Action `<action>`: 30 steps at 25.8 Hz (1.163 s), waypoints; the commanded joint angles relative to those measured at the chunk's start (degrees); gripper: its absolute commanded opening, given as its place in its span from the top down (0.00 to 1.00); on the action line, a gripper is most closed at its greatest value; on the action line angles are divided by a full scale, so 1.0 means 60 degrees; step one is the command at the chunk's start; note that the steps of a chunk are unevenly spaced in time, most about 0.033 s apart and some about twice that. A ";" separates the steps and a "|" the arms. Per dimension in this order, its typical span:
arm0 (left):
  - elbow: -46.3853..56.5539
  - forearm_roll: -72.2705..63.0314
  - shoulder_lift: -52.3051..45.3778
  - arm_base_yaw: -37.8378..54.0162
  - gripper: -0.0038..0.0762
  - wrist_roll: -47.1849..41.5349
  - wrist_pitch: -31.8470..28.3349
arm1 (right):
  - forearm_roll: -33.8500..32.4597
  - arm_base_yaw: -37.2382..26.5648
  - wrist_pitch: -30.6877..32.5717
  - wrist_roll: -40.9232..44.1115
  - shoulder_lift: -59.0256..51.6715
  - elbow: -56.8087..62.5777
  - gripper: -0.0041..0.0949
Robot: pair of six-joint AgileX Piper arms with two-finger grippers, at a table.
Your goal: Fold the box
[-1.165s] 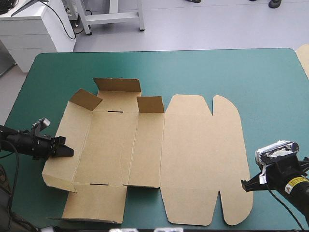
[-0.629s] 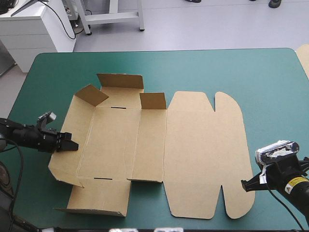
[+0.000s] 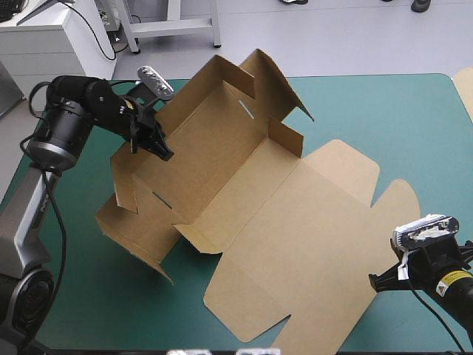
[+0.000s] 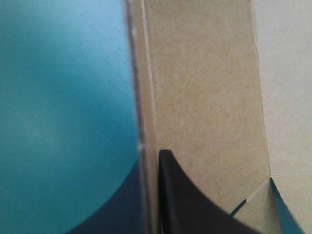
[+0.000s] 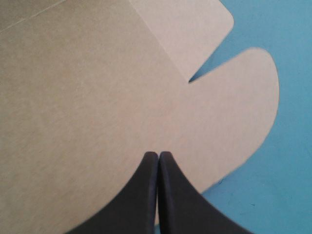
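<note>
One brown box (image 3: 295, 222), one teal-green table (image 3: 414, 126) and two arms (image 3: 66, 126) (image 3: 443, 285) with black fingers (image 5: 141, 195).

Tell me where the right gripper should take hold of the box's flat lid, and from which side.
Probably the rounded tab nearest the right gripper, at its free outer edge, coming in low from the table's right side. The lid lies flat on the teal-green cover, so only an edge offers a pinch, and the shut fingers must open first.
</note>
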 commanded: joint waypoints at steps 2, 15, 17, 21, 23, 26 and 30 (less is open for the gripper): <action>-0.0664 0.1034 0.0097 -0.1061 0.96 0.0323 -0.0813 | -0.0062 -0.0074 -0.0616 0.0077 0.0039 -0.0250 0.98; -0.0624 0.3540 0.0833 -0.2872 0.96 0.0717 -0.3155 | -0.0062 -0.0074 -0.0652 0.0196 0.0039 -0.0288 0.98; -0.0624 0.3565 0.0833 -0.3087 0.96 0.0998 -0.3223 | -0.0062 -0.0074 -0.0715 0.0273 0.0039 -0.0288 0.98; -0.0384 0.4351 0.0833 -0.3720 0.96 0.0923 -0.3904 | -0.0062 -0.0074 -0.0803 0.0574 0.0039 -0.0288 0.98; -0.0095 0.4932 0.0792 -0.4010 0.96 0.0895 -0.4321 | -0.0040 -0.0074 -0.0842 0.0709 0.0039 -0.0352 0.98; 0.0594 0.5613 0.0583 -0.4325 0.96 0.0895 -0.4934 | -0.0040 -0.0074 -0.0864 0.0849 0.0039 -0.0519 0.98; 0.2694 0.7821 -0.0313 -0.4681 0.96 -0.0385 -0.7179 | -0.0040 -0.0074 -0.0843 0.0849 0.0039 -0.0876 0.98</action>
